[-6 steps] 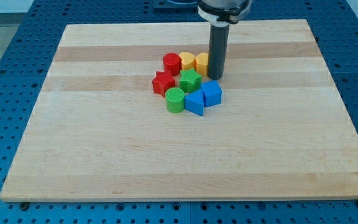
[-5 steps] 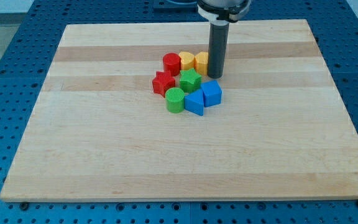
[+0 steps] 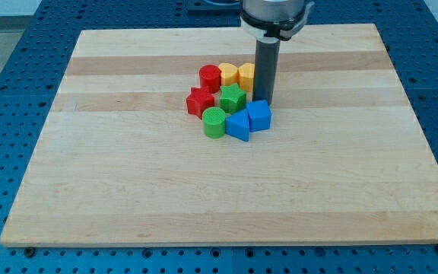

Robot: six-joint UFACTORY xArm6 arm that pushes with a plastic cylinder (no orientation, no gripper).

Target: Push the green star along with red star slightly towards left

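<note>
The green star (image 3: 233, 98) lies in a tight cluster at the board's middle, with the red star (image 3: 200, 100) just off its left side. My tip (image 3: 264, 100) stands just right of the green star, behind the blue cube (image 3: 258, 115) and close to the yellow block (image 3: 246, 76). The rod hides part of that yellow block.
A red cylinder (image 3: 210, 77) and a second yellow block (image 3: 228, 74) sit above the stars. A green cylinder (image 3: 214, 122) and a blue triangular block (image 3: 239, 125) sit below them. The wooden board (image 3: 128, 183) lies on a blue perforated table.
My tip has moved slightly toward the view's bottom, closer to the blue cube. The blocks have not visibly moved.
</note>
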